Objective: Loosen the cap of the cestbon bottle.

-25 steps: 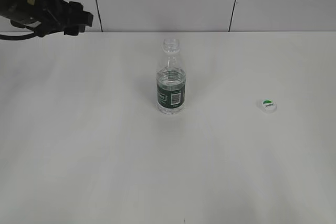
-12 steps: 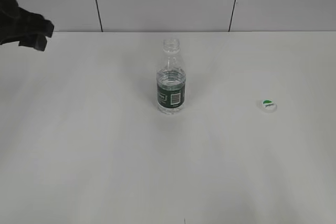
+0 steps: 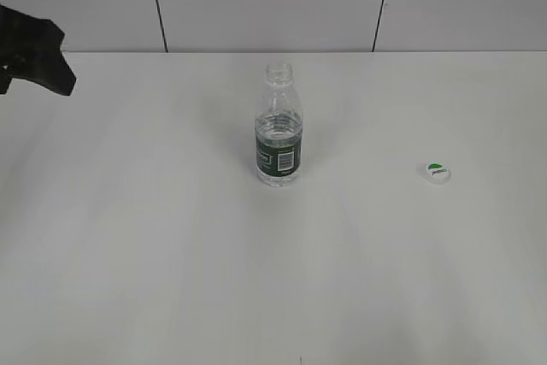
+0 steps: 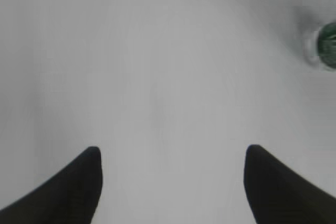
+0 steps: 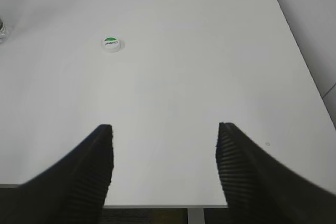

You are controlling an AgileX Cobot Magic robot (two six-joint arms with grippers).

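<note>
Exterior view gives me the white table, then the bottle standing upright mid-table with its neck bare, the cap lying well off to its right. My left gripper and right gripper both hang with jaws apart, holding nothing.

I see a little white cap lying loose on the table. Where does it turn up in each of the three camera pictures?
Exterior view: the cap lies flat on the table, right of centre, well apart from the open bottle.
Left wrist view: not in it; only the bottle's blurred edge shows at upper right.
Right wrist view: the cap sits upper left, green mark up.
Shared landmark: the bottle, a sliver of which shows at the right wrist view's left edge.
</note>
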